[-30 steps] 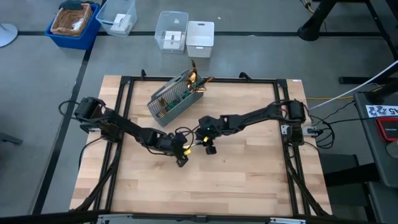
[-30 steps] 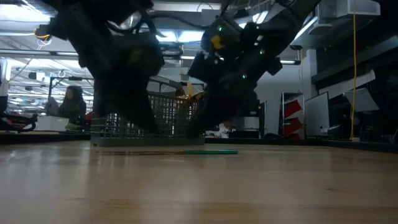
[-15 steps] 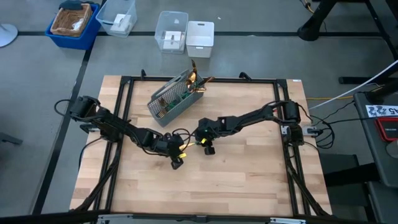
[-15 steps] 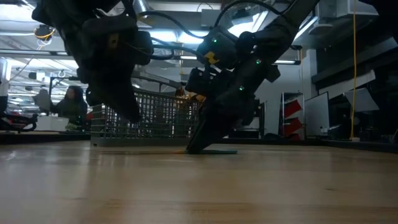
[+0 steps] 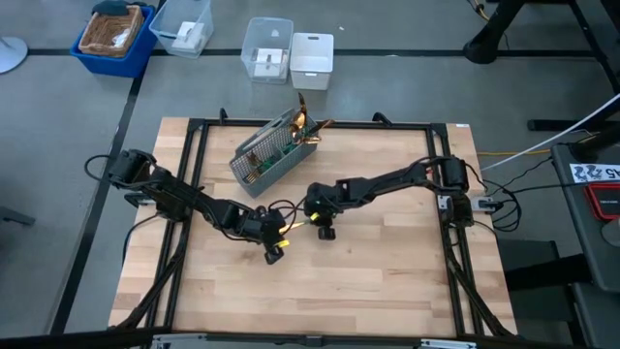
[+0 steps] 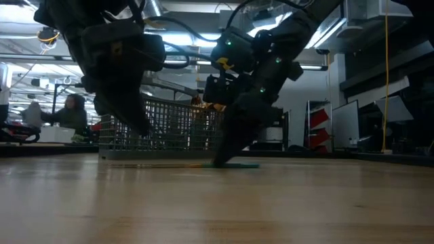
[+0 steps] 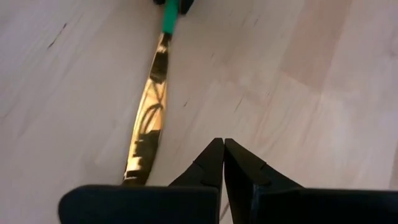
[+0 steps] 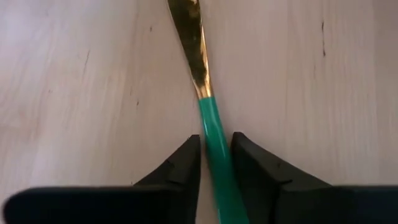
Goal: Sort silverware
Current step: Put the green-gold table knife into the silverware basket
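The left pincer [image 7: 222, 163], fingers pressed together, hangs just beside a knife [image 7: 149, 127] lying flat mid-tabletop [image 5: 387, 271]: long gold mirror-bright blade, slim teal-green handle. The right pincer [image 8: 215, 163] is closing on that handle, one finger either side.

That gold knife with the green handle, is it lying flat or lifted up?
Lying flat: the knife rests on the table, its handle between the right gripper fingers.
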